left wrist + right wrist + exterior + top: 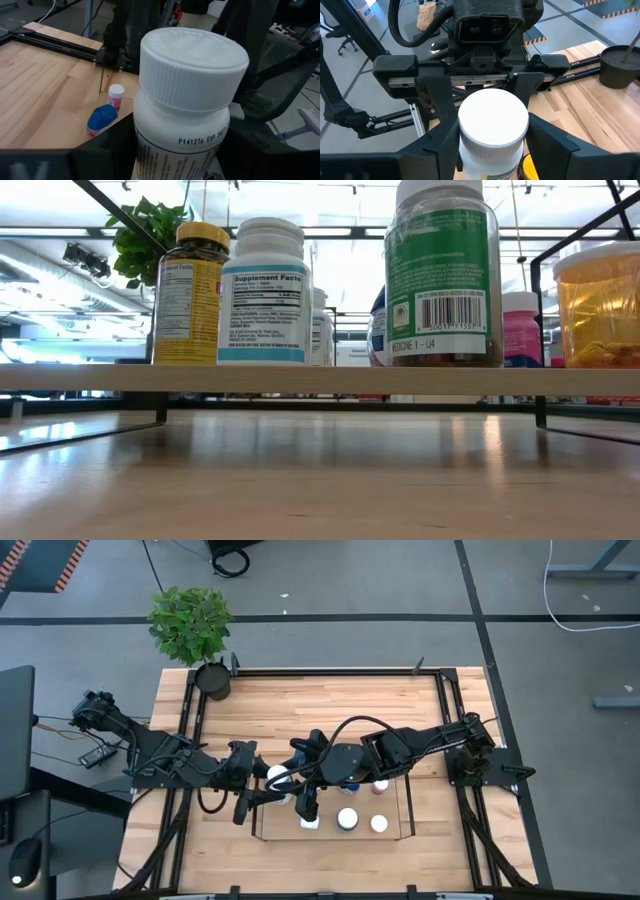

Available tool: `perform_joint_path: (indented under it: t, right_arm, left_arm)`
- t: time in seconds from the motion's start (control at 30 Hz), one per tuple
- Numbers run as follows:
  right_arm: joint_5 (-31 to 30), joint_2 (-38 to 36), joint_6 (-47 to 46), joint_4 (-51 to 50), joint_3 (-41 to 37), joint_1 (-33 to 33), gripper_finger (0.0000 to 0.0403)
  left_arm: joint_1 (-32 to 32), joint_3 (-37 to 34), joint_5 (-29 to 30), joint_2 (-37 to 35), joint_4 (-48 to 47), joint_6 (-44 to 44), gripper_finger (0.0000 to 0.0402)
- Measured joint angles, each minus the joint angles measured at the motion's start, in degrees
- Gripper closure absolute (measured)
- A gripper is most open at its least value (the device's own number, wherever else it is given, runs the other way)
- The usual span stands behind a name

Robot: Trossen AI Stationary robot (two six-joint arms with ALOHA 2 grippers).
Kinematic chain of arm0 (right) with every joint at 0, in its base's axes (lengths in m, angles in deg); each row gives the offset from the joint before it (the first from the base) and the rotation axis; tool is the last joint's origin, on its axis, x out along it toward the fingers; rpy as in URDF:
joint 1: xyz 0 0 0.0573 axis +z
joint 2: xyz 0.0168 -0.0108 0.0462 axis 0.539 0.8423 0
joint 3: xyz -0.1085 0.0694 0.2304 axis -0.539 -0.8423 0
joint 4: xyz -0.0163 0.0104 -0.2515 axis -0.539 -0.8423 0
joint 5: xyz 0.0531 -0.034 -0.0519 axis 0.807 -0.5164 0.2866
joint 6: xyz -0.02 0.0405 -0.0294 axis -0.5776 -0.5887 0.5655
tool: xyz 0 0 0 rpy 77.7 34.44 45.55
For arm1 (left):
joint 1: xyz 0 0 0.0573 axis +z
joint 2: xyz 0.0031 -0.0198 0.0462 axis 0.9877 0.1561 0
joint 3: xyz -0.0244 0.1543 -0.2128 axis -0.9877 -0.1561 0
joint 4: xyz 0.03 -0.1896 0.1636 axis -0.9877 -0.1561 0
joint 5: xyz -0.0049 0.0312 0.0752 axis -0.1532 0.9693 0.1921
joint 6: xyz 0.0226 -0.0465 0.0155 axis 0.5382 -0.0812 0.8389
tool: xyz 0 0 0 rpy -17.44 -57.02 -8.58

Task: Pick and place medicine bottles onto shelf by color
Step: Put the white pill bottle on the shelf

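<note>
A white bottle with a white ribbed cap [277, 777] is held up between both grippers, over the far left corner of the wire shelf [405, 810]. My left gripper [175, 150] comes from the table's left and my right gripper [492, 145] from its right; they face each other. The shelf holds several bottles: white-capped ones [347, 818], a blue-capped one [101, 119], a white-capped pink one [115, 95] and an amber yellow-lidded jar [190, 295]. The low view shows neither gripper. My left gripper has the bottle's body, below the cap [150, 145], between its two fingers. The fingers come about level from the table's left. The bottle stands nearly upright, cap up, clear of the table. My right gripper has its two fingers against opposite sides of the same bottle just under the cap [520, 145]. It comes slanting down from the table's right. The bottle's lower part is hidden by its cap and the fingers.
A potted green plant [192, 625] stands at the far left corner of the table. Black frame rails [445, 710] run along the table's far and side edges. Bare wood lies between the plant and the shelf. The shelf's board [320, 378] carries a green-labelled jar [443, 275].
</note>
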Motion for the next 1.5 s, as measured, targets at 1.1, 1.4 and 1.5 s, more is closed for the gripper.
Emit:
perform_joint_path:
  t: [1.1,1.4,1.5]
  right_arm:
    - [0.22,0.07,3.5,1.84,3.08,-1.19,0.0199]
    - [0.51,0.07,4.07,2.71,3.1,-2.14,0.0199]
    - [0.85,0.02,3.93,1.99,3.17,-2.21,0.0199]
  left_arm:
    - [0.28,0.11,0.33,-7.93,-4.74,5.84,0.015]
    - [0.33,0.09,0.62,-9.36,-4.86,5.97,0.0149]
    - [0.35,0.02,0.64,-10.94,-5.67,5.82,0.0143]
